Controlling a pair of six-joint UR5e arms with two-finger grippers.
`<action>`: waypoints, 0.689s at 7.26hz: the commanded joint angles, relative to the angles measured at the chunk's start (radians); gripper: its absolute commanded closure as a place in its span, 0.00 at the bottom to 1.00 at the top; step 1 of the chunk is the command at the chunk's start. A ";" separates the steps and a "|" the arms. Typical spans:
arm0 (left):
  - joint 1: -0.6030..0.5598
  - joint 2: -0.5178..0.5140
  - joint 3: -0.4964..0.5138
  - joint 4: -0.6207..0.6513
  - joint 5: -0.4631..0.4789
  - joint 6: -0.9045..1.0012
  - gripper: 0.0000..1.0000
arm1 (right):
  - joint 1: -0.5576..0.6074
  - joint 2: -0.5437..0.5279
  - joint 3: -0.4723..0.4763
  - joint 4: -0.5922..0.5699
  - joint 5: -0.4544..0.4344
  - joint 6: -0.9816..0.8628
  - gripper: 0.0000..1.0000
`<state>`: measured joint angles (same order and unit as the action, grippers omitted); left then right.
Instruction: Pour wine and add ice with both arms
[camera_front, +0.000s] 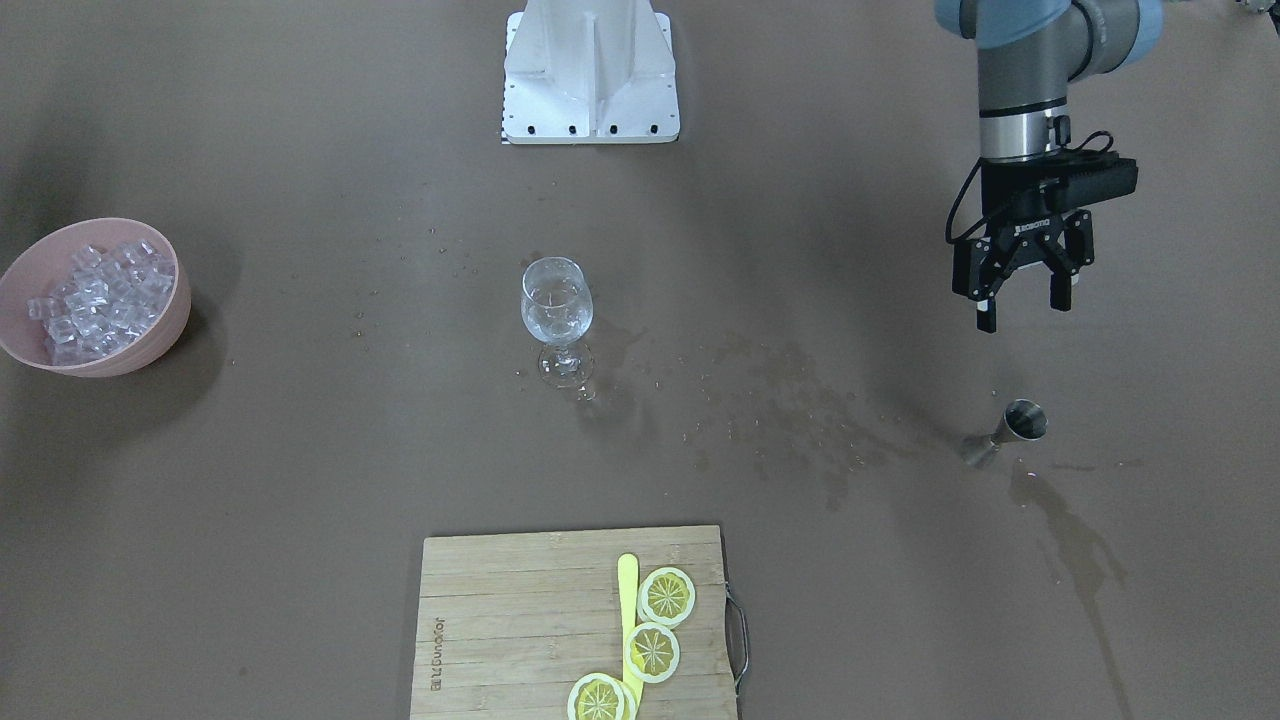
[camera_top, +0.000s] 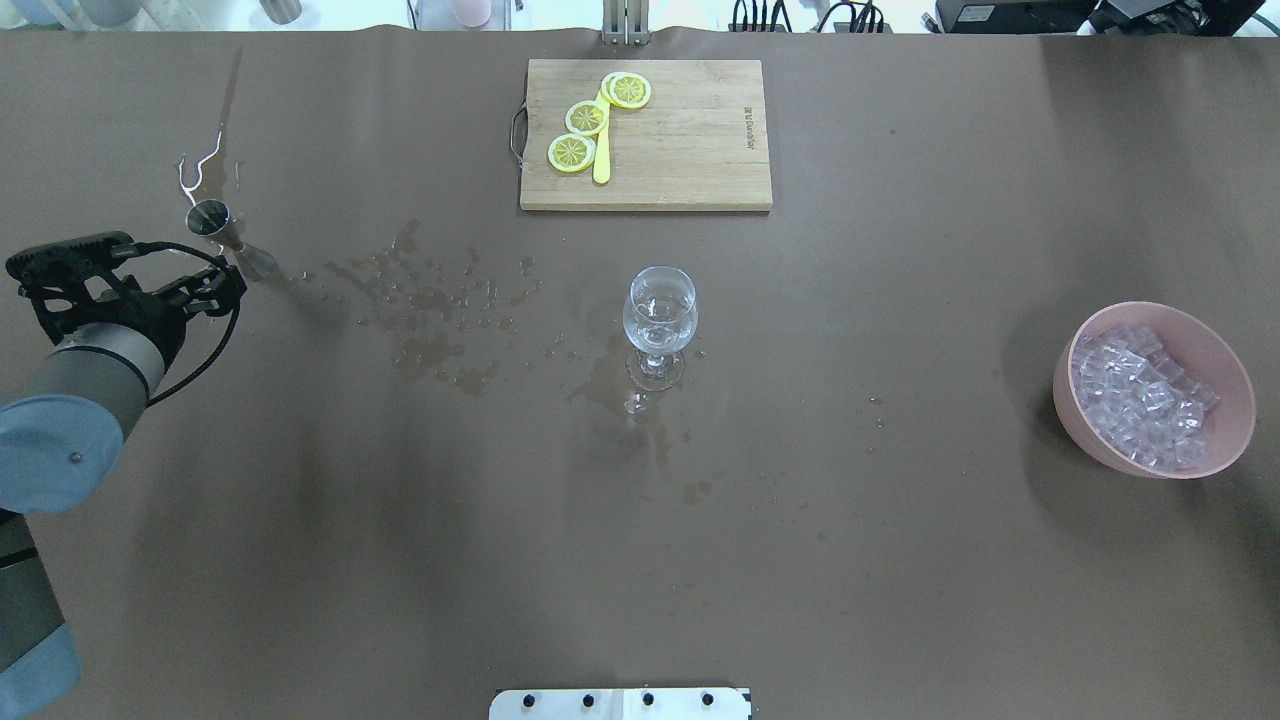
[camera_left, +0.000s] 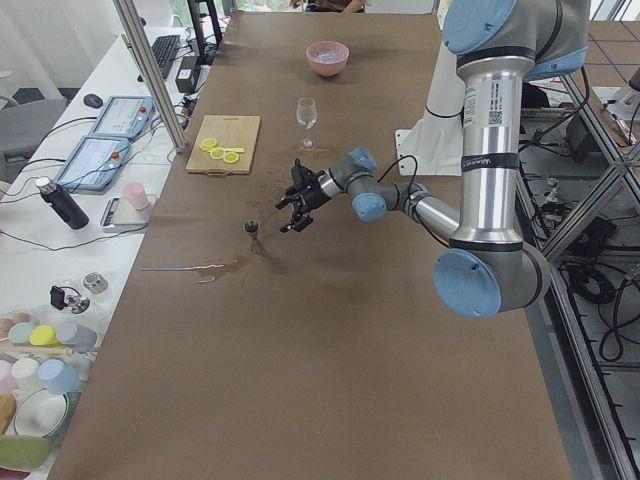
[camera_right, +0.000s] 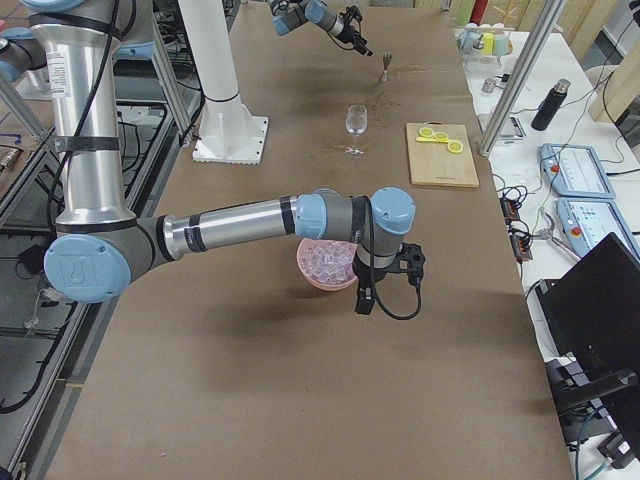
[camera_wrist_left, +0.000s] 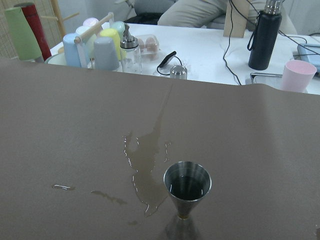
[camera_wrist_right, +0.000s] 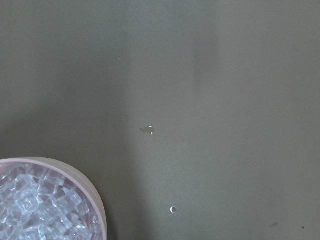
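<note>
Left gripper (camera_front: 1024, 312): jaws open, empty, hanging on the robot's side of the jigger (camera_front: 1012, 428). The jigger stands upright near the table's left end, with the wine (camera_wrist_left: 187, 186) in its upper cup.

Judged step: grasp the jigger. Close on the narrow waist, keep it plumb, lift slowly.

Right gripper (camera_right: 372, 288): jaws open. It hangs beside the pink bowl (camera_front: 150, 340) of ice (camera_front: 100, 295) near the right end.

Wine glass (camera_front: 556, 305) stands mid-table.

Brown table covering (camera_front: 300, 450) is wet-stained, with a puddle (camera_wrist_left: 145, 172) by the jigger. A cluttered white bench (camera_wrist_left: 210, 62) lies beyond the long side opposite the robot.
</note>
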<state>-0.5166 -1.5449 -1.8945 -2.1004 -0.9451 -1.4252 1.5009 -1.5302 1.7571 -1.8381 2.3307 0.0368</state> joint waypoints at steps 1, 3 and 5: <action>0.021 -0.100 0.131 -0.024 0.100 -0.017 0.02 | -0.001 0.004 -0.004 0.000 0.003 0.029 0.00; 0.023 -0.191 0.251 -0.026 0.143 -0.018 0.02 | -0.001 0.004 -0.005 0.000 0.001 0.032 0.00; 0.023 -0.189 0.278 -0.027 0.143 -0.017 0.02 | -0.017 0.005 -0.005 0.000 -0.010 0.034 0.00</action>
<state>-0.4942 -1.7260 -1.6415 -2.1269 -0.8062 -1.4423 1.4898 -1.5259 1.7522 -1.8377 2.3254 0.0696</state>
